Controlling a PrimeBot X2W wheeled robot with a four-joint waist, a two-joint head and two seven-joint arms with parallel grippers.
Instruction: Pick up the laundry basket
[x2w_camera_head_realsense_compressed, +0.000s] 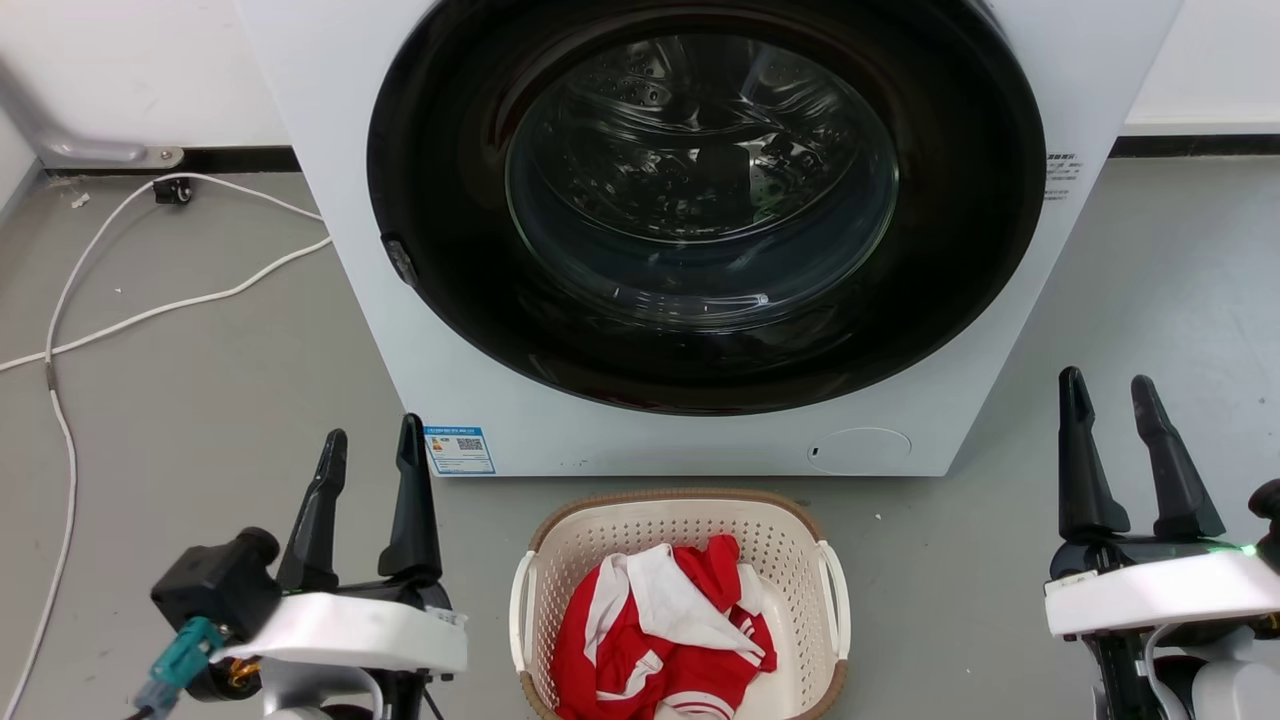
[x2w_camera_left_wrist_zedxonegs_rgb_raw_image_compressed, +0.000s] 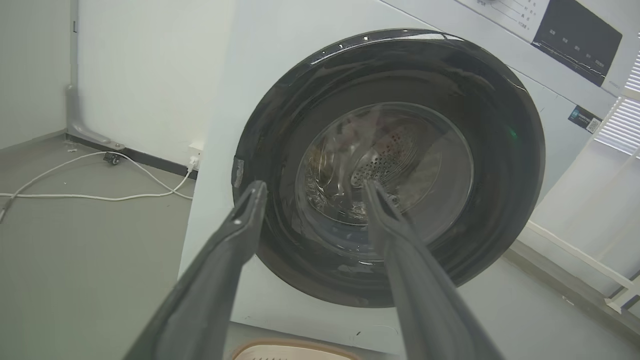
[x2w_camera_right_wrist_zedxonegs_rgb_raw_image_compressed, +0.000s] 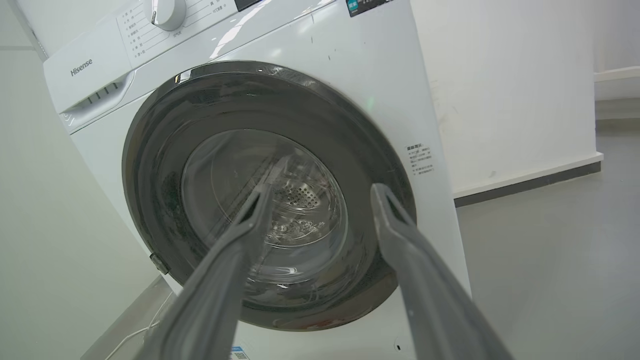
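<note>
The laundry basket (x2w_camera_head_realsense_compressed: 790, 545) is cream plastic with perforated walls, a brown rim and white side handles. It stands on the grey floor at the bottom centre of the head view, just in front of the washing machine, with red and white clothes (x2w_camera_head_realsense_compressed: 665, 625) inside. A sliver of its rim (x2w_camera_left_wrist_zedxonegs_rgb_raw_image_compressed: 295, 350) shows at the bottom of the left wrist view. My left gripper (x2w_camera_head_realsense_compressed: 372, 440) is open to the basket's left, apart from it. On the basket's right, farther off, my right gripper (x2w_camera_head_realsense_compressed: 1105, 385) is open too. Both hold nothing; in the wrist views their fingers point toward the machine door.
A white front-loading washing machine (x2w_camera_head_realsense_compressed: 350, 250) with a shut dark round door (x2w_camera_head_realsense_compressed: 705, 200) stands right behind the basket. White cables (x2w_camera_head_realsense_compressed: 150, 310) trail over the floor at the left. A wall with a dark skirting runs behind.
</note>
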